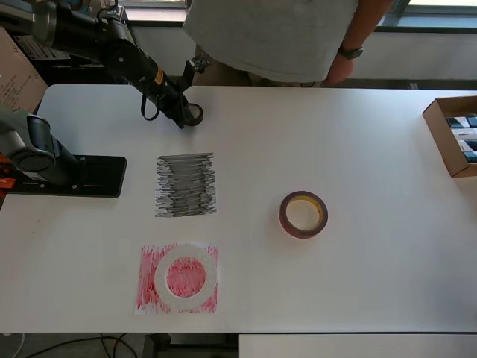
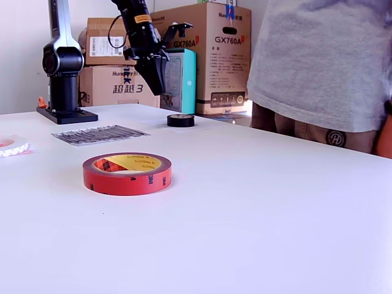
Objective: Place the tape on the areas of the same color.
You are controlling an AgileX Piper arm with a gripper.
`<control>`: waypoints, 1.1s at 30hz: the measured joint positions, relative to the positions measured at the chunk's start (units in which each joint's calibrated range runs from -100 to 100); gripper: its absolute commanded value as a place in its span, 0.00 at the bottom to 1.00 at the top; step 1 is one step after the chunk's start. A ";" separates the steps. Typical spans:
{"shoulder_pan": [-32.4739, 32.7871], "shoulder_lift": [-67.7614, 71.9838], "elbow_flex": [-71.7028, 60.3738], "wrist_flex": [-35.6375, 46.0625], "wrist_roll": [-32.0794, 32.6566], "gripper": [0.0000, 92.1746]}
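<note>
1. The pincer (image 2: 157,76) hangs above the black roll (image 2: 180,120), clear of it in the exterior view; whether its dark tips are apart or together I cannot tell.
2. The black roll is a small, low, matte ring lying flat on the counter (image 1: 373,246), at 12 o'clock from the black patch (image 1: 185,185) in the overhead view, near it but off it.
3. The black patch is a roughly square paper covered in dense horizontal scribbles with ragged edges; nothing lies on it.
4. The white ring (image 1: 186,277) is wide and flat, lying on the red patch (image 1: 147,287), whose scribbled red shows through its hole.
5. The red patch sits at 6 o'clock from the black patch in the overhead view.
6. The red ring (image 1: 303,215) is a glossy dark red band with a yellowish printed core, lying flat on bare counter at about 4 o'clock from the black patch, well apart from both patches.
7. The counter is smooth and white.
8. A person (image 1: 276,37) in a grey shirt stands at the far edge, and cardboard boxes (image 2: 208,55) are stacked behind the arm.
</note>
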 measured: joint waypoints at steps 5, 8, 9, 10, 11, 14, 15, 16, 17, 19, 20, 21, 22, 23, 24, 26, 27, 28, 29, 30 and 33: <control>2.31 1.57 -2.47 0.83 4.09 0.01; 3.50 3.18 -3.89 2.69 6.76 0.01; 3.77 3.76 -4.27 3.61 7.60 0.01; 4.05 4.30 -4.59 4.16 8.14 0.01; 4.13 5.04 -5.03 4.15 8.80 0.01; 4.13 7.02 -5.17 4.00 9.86 0.01; 4.13 7.71 -5.17 4.00 10.10 0.01; 4.13 8.19 -5.17 4.00 10.11 0.01; 4.13 8.88 -5.17 4.00 10.11 0.01; 3.57 10.17 -5.17 3.84 10.11 0.01; 3.48 10.79 -5.17 3.32 10.02 0.01; 3.39 11.46 -5.17 2.91 9.91 0.01; 3.39 11.90 -5.17 2.61 9.54 0.01; 3.39 12.33 -5.17 2.61 9.41 0.01; 3.39 12.47 -5.17 2.61 9.29 0.04; 3.27 13.25 -5.17 2.61 9.29 0.12; 3.06 13.55 -5.17 2.61 9.29 0.18; 2.77 13.81 -5.17 2.61 9.29 0.22; 2.54 13.81 -5.17 2.61 9.29 0.27; 2.54 13.81 -5.17 2.61 9.23 0.32; 2.54 12.98 -5.17 2.61 9.23 0.44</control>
